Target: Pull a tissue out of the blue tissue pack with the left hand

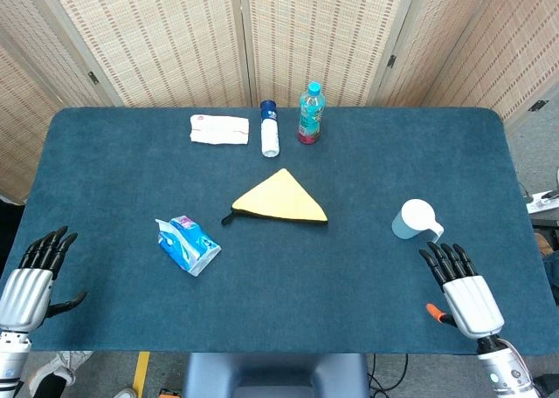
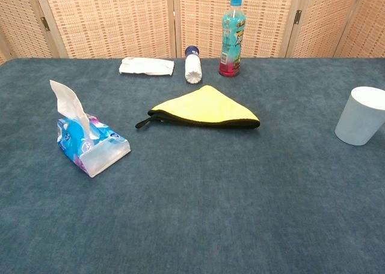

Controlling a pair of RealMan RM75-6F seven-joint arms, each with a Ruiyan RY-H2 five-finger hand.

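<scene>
The blue tissue pack (image 1: 189, 245) lies on the table's left half, with a white tissue (image 2: 71, 106) sticking up out of its top. In the chest view the pack (image 2: 91, 145) is at the left, tilted, and neither hand shows. My left hand (image 1: 33, 280) is raised over the table's near left edge, well left of the pack, fingers straight and apart, holding nothing. My right hand (image 1: 461, 286) is held level above the table near the front right edge, fingers extended, empty.
A folded yellow cloth (image 1: 281, 200) lies mid-table. A white cup (image 1: 416, 220) stands just beyond my right hand. At the back are a white folded towel (image 1: 219, 129), a white bottle lying down (image 1: 270, 133) and an upright drink bottle (image 1: 311, 113).
</scene>
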